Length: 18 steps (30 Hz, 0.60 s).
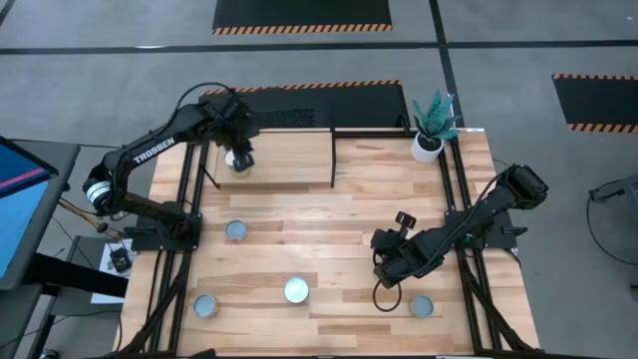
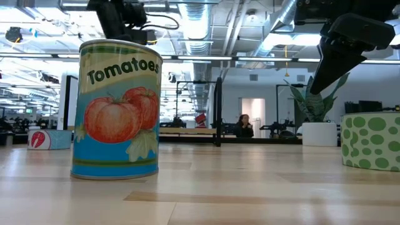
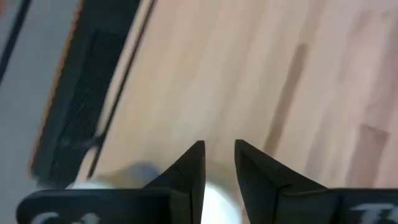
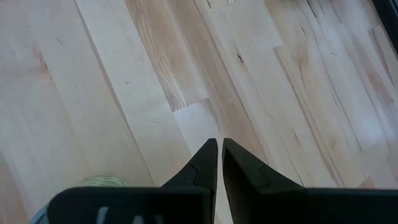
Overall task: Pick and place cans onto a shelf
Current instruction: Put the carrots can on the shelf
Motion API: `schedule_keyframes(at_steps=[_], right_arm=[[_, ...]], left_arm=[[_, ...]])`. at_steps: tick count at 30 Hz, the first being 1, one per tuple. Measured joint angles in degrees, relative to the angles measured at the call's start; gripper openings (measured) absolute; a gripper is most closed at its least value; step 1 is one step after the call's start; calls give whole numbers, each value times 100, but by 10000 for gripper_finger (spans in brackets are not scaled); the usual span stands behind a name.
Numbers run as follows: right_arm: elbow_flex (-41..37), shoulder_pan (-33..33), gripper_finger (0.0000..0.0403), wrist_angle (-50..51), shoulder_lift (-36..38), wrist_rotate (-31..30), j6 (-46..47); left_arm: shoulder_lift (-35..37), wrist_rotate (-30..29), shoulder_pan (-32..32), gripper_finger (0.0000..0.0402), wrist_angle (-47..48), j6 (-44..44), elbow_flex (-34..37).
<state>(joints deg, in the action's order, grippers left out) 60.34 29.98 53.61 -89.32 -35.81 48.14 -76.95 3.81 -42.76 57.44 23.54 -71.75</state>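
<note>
The shelf [image 1: 284, 160] is a light-wood platform with black rails at the table's far left. My left gripper [image 1: 240, 152] hovers over the shelf's left part, its fingers [image 3: 219, 155] a narrow gap apart with nothing between the tips. A pale-topped can [image 1: 239, 164] stands on the shelf right under it and shows blurred behind the fingers [image 3: 214, 199]. More cans stand on the tabletop: one mid-left [image 1: 236, 230], one near centre [image 1: 298, 290], one near left [image 1: 205, 306], one near right [image 1: 422, 306]. My right gripper [image 1: 384, 271] is shut and empty [image 4: 219, 149], low over the table's right half.
A white plant pot [image 1: 428, 147] stands at the far right. In the low view a "Tomatoes" can [image 2: 115, 109] stands close on the left and a green-dotted can [image 2: 372, 140] at the right. Bare planks lie between the cans. A person [image 2: 242, 125] sits far behind the table.
</note>
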Motion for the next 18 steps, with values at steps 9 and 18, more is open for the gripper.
schedule_keyframes(at_steps=[9, 18], right_arm=[[0, 0, 49, -60, 0, 15, -1], [0, 4, 49, -55, 0, 122, -1]], left_arm=[[-893, -169, 395, 75, -117, 225, 2], [-1134, -1272, 452, 75, 437, 363, 2]])
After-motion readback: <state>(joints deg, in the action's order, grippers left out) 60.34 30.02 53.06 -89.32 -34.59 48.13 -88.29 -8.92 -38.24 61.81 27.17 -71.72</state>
